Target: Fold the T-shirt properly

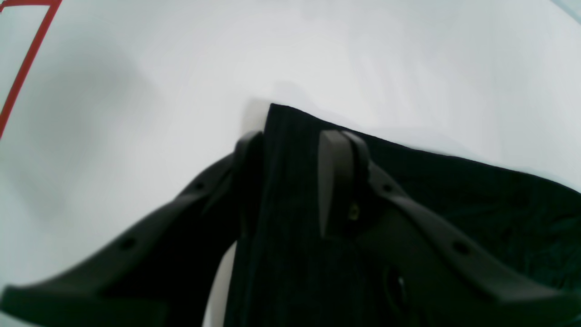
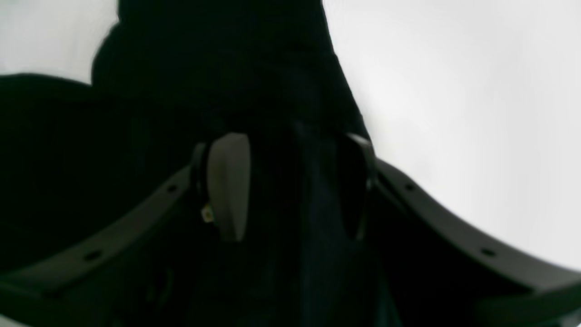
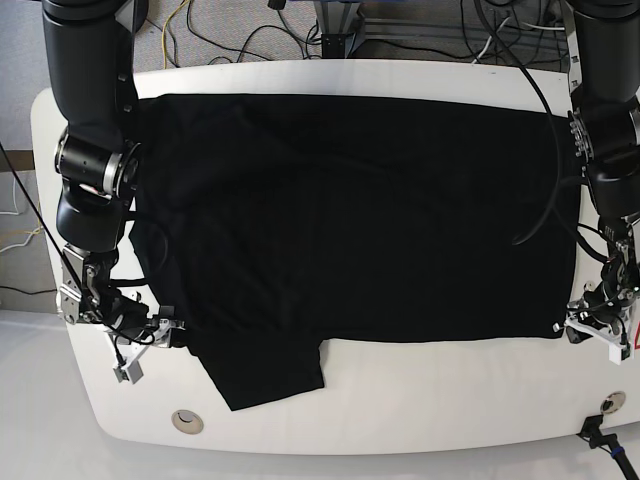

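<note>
The black T-shirt (image 3: 350, 220) lies spread flat across the white table (image 3: 420, 400), with one sleeve (image 3: 265, 380) sticking out at the near edge. No print shows. My left gripper (image 3: 578, 328) is low at the shirt's near right corner. In the left wrist view the left gripper (image 1: 290, 150) has its jaws apart, and the corner of the T-shirt (image 1: 290, 218) lies flat below them. My right gripper (image 3: 168, 328) is low at the shirt's near left edge beside the sleeve. In the right wrist view the right gripper (image 2: 290, 154) has its jaws wide apart, with dark cloth of the T-shirt (image 2: 204, 68) between and beyond them.
Cables (image 3: 260, 40) hang behind the table's far edge. A round hole (image 3: 186, 421) sits near the table's front left corner. A red tape line (image 1: 25, 68) marks the table near the left gripper. Bare white table runs along the front below the shirt.
</note>
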Motion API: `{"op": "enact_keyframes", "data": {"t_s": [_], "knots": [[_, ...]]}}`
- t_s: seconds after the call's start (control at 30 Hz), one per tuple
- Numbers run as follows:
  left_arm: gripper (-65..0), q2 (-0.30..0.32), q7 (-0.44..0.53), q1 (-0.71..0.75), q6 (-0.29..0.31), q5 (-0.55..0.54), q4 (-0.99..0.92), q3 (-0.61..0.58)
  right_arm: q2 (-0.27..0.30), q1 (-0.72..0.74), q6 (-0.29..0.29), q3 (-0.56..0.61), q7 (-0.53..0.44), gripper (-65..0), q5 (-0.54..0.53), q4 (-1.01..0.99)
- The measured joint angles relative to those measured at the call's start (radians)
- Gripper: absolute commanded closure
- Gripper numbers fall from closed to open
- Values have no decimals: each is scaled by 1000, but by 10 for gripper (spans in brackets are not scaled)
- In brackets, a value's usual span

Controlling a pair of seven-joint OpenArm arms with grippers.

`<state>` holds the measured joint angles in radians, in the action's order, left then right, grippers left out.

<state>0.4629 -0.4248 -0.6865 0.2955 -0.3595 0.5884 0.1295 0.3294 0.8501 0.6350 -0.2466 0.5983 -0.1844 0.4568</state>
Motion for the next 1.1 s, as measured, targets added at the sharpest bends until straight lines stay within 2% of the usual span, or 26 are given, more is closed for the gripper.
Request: {"op": "enact_keyframes", "data": {"t_s": [0.17, 0.3, 0.4, 0.6, 1.1], "knots": [[-188, -2, -9, 2, -5, 0, -3, -9, -3, 0, -3, 15, -26, -302, 29, -15], [-189, -2, -16, 5, -7, 1, -3, -8, -2, -3, -87, 16, -18, -304, 33, -16], [-190, -2, -18, 7, -7, 2, -3, -8, 0, -9, -108, 12, -18, -303, 36, -20], [-191, 0, -23, 10, -7, 5, -3, -8, 3, -14, -85, 12, -15, -302, 35, -26], [-194, 1, -30, 24, -4, 15, -3, -7, 9, -11, -74, 10, -49, -302, 76, -52]]}}
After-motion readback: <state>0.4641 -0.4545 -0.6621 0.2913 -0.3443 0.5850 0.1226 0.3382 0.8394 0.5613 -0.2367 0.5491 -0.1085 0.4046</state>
